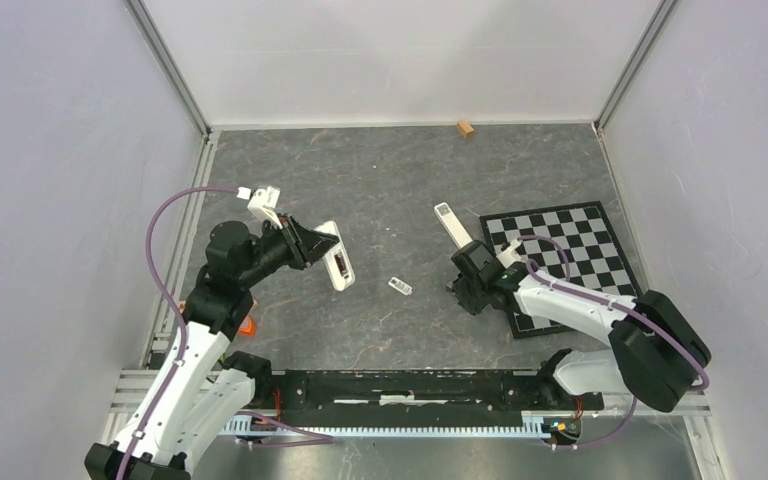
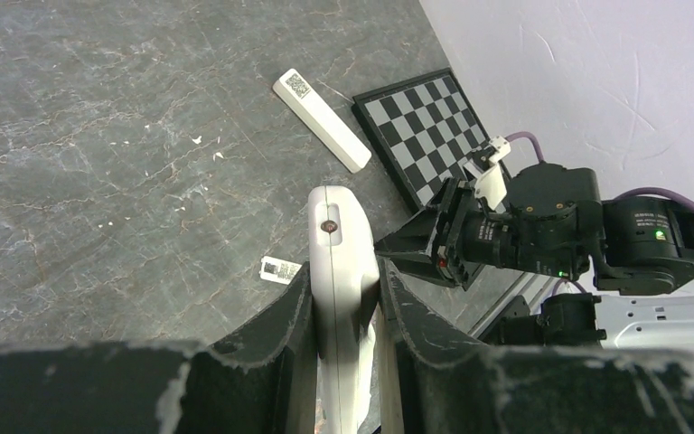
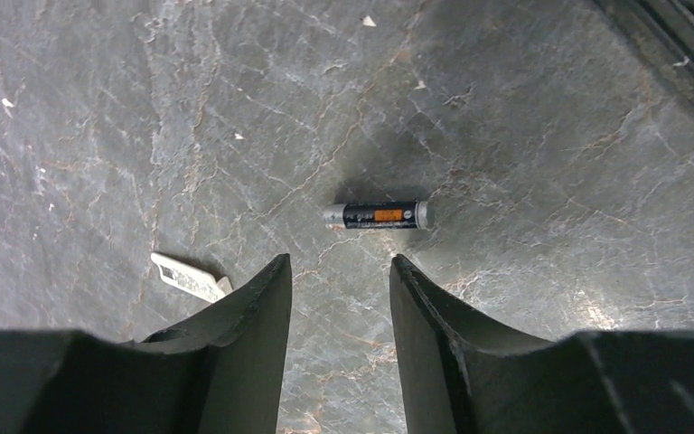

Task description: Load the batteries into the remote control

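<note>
Grey tabletop (image 1: 390, 180): left tool (image 2: 343, 276) clamps remote (image 2: 334, 235) lengthwise; right tool (image 3: 339, 271), parted, hovers over 1 crosswise battery (image 3: 377, 215).

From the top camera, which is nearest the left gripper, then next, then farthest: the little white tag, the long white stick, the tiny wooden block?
From the left gripper, holding the white remote control:
1. Small flat white labelled piece, just right of it.
2. Long slim white bar, farther right, mid-table.
3. Small tan wooden block, by the back wall.
</note>
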Robot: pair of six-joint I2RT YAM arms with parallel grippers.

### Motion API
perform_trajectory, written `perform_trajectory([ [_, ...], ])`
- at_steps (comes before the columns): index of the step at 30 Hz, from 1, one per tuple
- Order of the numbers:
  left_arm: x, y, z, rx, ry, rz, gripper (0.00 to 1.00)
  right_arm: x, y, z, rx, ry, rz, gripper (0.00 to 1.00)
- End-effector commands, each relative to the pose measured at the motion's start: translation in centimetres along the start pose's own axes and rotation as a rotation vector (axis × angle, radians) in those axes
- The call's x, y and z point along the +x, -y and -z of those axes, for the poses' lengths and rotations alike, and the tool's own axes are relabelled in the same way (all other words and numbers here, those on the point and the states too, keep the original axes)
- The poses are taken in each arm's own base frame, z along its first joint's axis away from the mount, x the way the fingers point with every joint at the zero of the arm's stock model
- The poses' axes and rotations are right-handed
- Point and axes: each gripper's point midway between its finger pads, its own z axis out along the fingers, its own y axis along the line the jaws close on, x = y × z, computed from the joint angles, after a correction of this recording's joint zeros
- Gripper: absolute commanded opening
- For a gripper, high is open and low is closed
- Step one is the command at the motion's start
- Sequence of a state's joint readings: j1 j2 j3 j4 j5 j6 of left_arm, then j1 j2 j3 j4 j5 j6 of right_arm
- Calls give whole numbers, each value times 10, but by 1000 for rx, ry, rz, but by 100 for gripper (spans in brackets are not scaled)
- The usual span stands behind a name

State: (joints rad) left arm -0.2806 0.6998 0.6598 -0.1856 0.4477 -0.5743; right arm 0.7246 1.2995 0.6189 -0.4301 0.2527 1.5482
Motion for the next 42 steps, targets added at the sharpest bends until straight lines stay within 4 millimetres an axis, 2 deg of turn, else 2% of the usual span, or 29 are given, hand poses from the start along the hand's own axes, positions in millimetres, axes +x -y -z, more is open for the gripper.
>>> perform_trajectory([
  [1,-10,5,2,23,42,-56,2,-5,1,-7,23,41,-80,49],
  [10,-12,-1,5,-18,48,-74,2,-21,10,-11,33,127,-162,45],
  [22,-9,-7,2,-35,40,-63,2,-28,23,-16,138,149,-170,41],
  [23,-20,3,5,-18,65,-77,2,-29,24,-17,144,151,-164,41],
  [24,-8,-7,2,-36,39,-61,2,-29,24,-17,152,153,-158,41],
  [25,-7,-8,2,-40,37,-59,2,-30,25,-17,161,154,-149,41],
  [35,-7,-12,2,-60,42,-65,2,-24,43,-23,286,110,0,38],
  [42,-7,-14,2,-67,43,-62,2,-17,41,-30,345,48,127,24],
])
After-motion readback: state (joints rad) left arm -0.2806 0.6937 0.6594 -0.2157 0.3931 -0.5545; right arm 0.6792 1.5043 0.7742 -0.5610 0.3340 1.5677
